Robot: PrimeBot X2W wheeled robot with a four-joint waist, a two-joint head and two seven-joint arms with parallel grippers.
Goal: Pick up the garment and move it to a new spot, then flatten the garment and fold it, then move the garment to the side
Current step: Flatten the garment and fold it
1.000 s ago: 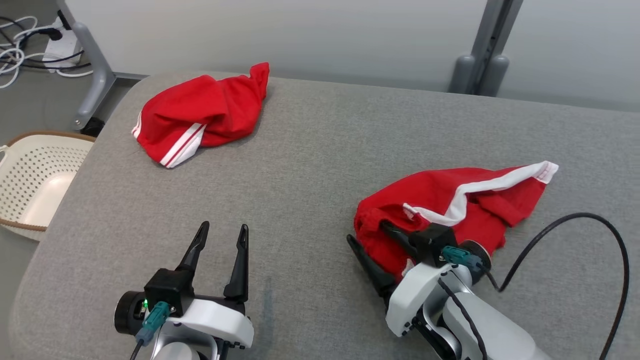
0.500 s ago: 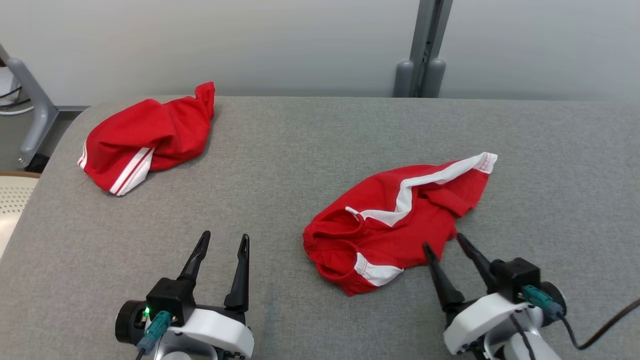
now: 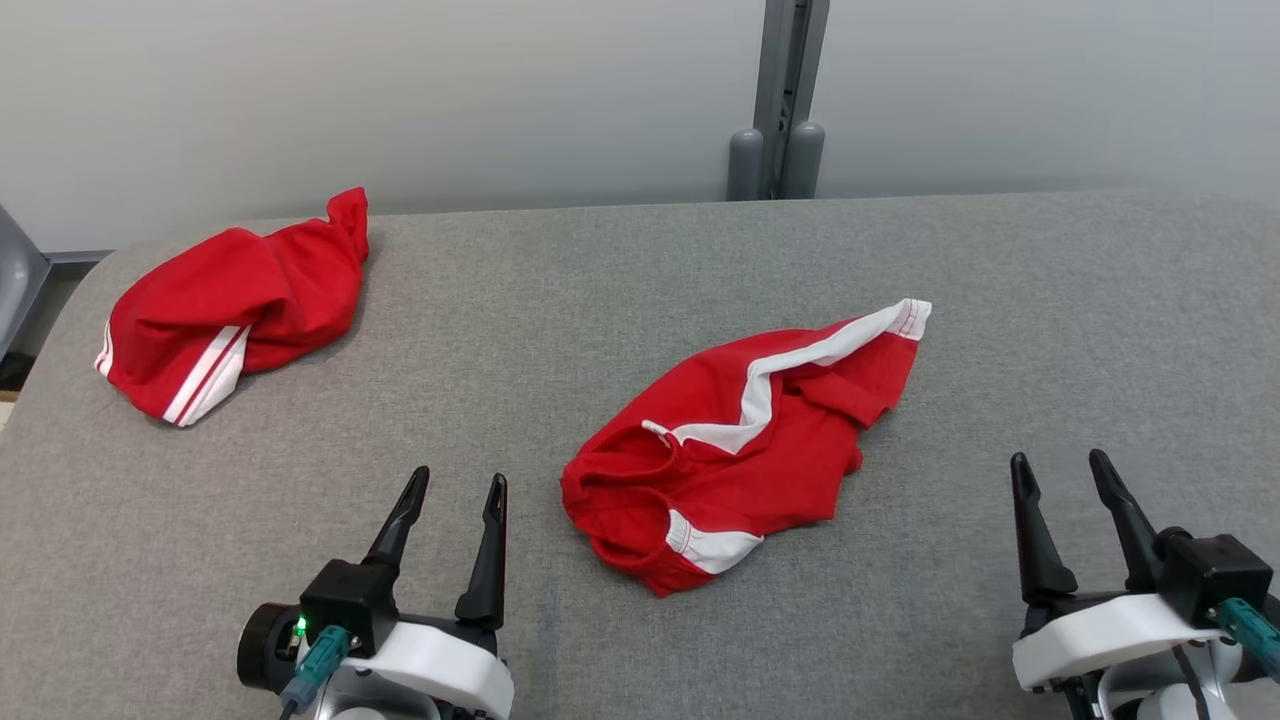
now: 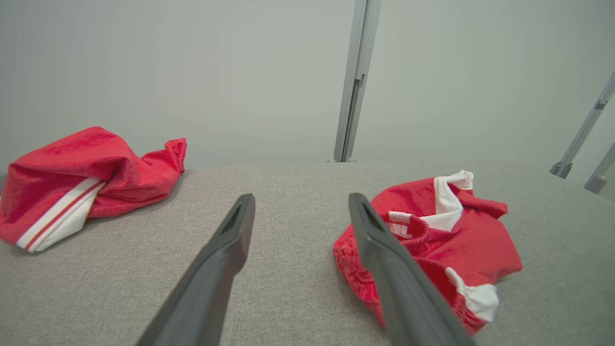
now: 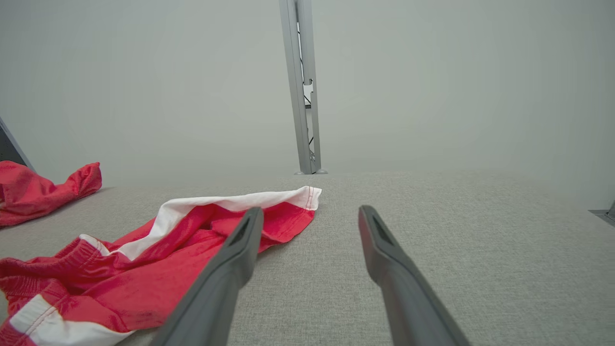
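Garment (image 3: 745, 440) is laid crumpled at mid-desk (image 3: 600, 300), touched by nothing. Right gripper (image 3: 1058, 460) is released and empty. It is now drawn back to right, well apart from garment it was pressed into a second ago. Left gripper (image 3: 458, 476) is spread wide, empty, near garment. Second red garment (image 3: 230, 305) is left far left. Relocation is judged done; flattening is called for next.
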